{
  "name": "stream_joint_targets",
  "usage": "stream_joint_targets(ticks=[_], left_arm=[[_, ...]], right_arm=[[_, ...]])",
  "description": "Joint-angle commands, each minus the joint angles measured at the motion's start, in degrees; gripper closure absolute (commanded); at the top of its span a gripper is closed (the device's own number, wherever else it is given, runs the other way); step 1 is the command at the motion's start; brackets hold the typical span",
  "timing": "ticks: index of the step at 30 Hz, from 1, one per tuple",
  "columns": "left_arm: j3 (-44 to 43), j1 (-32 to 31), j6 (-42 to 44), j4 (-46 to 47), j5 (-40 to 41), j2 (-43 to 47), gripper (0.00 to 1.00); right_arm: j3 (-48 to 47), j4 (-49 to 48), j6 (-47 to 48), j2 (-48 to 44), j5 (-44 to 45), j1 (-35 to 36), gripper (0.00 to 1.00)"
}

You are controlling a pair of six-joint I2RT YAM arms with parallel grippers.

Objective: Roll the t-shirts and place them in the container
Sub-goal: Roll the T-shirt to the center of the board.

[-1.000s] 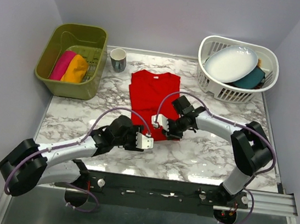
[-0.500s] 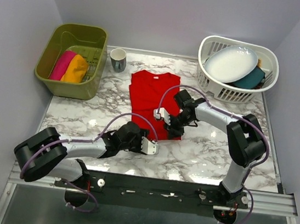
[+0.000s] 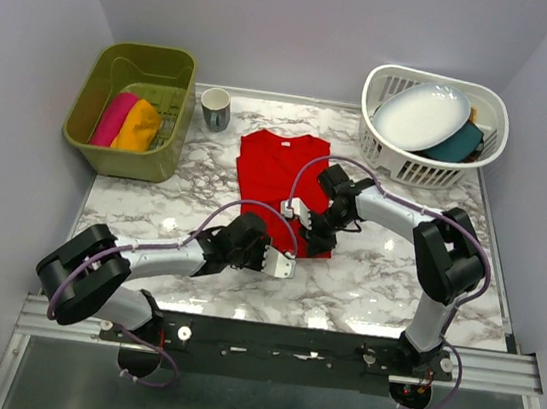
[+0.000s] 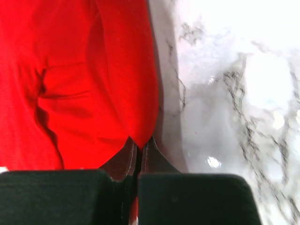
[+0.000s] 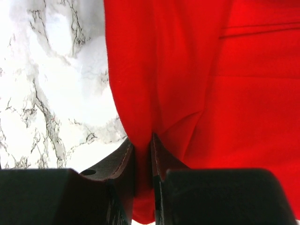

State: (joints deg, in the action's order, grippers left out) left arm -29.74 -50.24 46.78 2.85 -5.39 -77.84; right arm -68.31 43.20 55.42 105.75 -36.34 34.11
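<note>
Status: red tee [image 3: 274, 164] flat mid-table [image 3: 385, 280], collar far side, hem toward bases. L gripper [image 4: 139, 143] clamped tight on a hem corner, only the cloth tip betw jaws. R gripper [image 5: 143, 140] narrow, pinching a fold at the tee's edge, close to L. Pink tee [image 3: 113, 118] + orange tee [image 3: 139, 126] bundled in green bin [image 3: 128, 160], far L. Risks, IMO: L bite is thin, so any sideways tug prob pulls the corner out. Both grips sit close together, rest of hem is loose, so the roll could start skewed or bunch up. Wrists + cables nearly overlap, so clash or snag if either swings inward. Room: bare marble both sides of tee, more on R. Clear margin betw hem and near edge. Far end tighter, w/ cup [image 3: 214, 109] just off collar L and basket [image 3: 409, 167] off R; a straight roll should pass betw them.
</note>
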Motion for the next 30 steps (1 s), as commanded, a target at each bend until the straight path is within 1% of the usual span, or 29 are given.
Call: stream_joint_targets(ticks=[1, 2, 3, 5, 6, 7, 8, 9, 10, 11, 12, 14, 16, 17, 18, 20, 21, 24, 28, 30], left_arm=[[-5.7, 3.4, -1.6, -17.5, -10.1, 2.0, 1.00], [-6.8, 4.3, -1.9, -19.5, -11.8, 1.7, 1.00], [-9.3, 5.1, -2.3, -23.7, -15.4, 1.4, 1.00], [-12.1, 8.1, -2.2, -28.2, -20.1, -0.3, 1.00], [-15.2, 9.4, -1.0, -33.7, -23.4, -1.2, 1.00], [-16.8, 11.1, -0.6, -36.2, -27.4, -2.1, 1.00], [-18.3, 12.1, 0.0, -38.7, -29.5, -4.3, 1.00], [-21.3, 13.0, 1.9, -43.8, -31.6, -5.5, 1.00], [-22.7, 13.7, 2.9, -46.2, -35.1, -6.8, 1.00], [-24.0, 15.1, 3.7, -48.4, -36.4, -8.1, 1.00], [-26.8, 15.6, 5.1, -53.0, -37.6, -10.8, 1.00], [-29.5, 17.4, 8.4, -57.4, -40.9, -14.9, 1.00], [-33.4, 18.8, 9.5, -62.9, -43.1, -17.7, 1.00], [-34.9, 19.3, 12.3, -65.5, -45.1, -19.4, 1.00], [-38.3, 20.4, 13.1, -70.3, -46.1, -23.0, 1.00], [-41.8, 21.8, 16.4, -75.4, -48.2, -26.9, 1.00], [-44.8, 23.0, 17.1, -79.0, -49.5, -30.3, 1.00], [-48.6, 24.8, 17.3, -81.3, -50.3, -35.2, 1.00], [-52.8, 26.8, 16.4, -81.9, -49.7, -39.7, 1.00], [-55.5, 27.6, 16.9, -83.9, -49.9, -42.6, 1.00]], right_arm=[[-0.6, 1.2, -0.6, 0.1, -1.5, -0.3, 0.75], [-0.4, 1.2, -0.6, -0.5, -1.9, -0.4, 0.75], [-0.7, 1.6, -0.6, -0.5, -2.2, -0.4, 0.75], [-1.4, 4.2, -0.6, -0.5, -3.6, -0.5, 0.75], [-1.7, 5.2, -0.4, -0.5, -4.3, -0.9, 0.76], [-2.4, 6.4, 0.1, -0.5, -4.9, -1.1, 0.76], [-2.8, 8.6, 0.3, -0.4, -5.8, -1.2, 0.76], [-3.2, 9.9, 0.9, -0.1, -6.2, -1.6, 0.76], [-4.0, 11.3, 2.4, 0.2, -6.5, -1.8, 0.76], [-4.6, 14.3, 3.1, 0.4, -7.2, -2.0, 0.77], [-5.3, 16.0, 4.1, 1.4, -7.3, -2.4, 0.77], [-7.3, 20.5, 6.2, 2.3, -8.4, -3.3, 0.77], [-8.9, 23.6, 8.5, 4.0, -8.9, -4.6, 0.77], [-10.7, 26.6, 9.2, 4.7, -9.4, -4.9, 0.77], [-11.7, 28.2, 10.0, 5.3, -9.7, -5.5, 0.77], [-13.2, 31.9, 11.8, 7.6, -10.6, -6.0, 0.77], [-14.7, 33.0, 12.3, 8.4, -10.9, -6.2, 0.77], [-17.7, 36.5, 13.8, 12.0, -11.9, -6.3, 0.77], [-21.1, 37.9, 13.0, 15.7, -12.6, -6.8, 0.77], [-22.6, 38.4, 12.7, 17.3, -13.1, -7.1, 0.77]])
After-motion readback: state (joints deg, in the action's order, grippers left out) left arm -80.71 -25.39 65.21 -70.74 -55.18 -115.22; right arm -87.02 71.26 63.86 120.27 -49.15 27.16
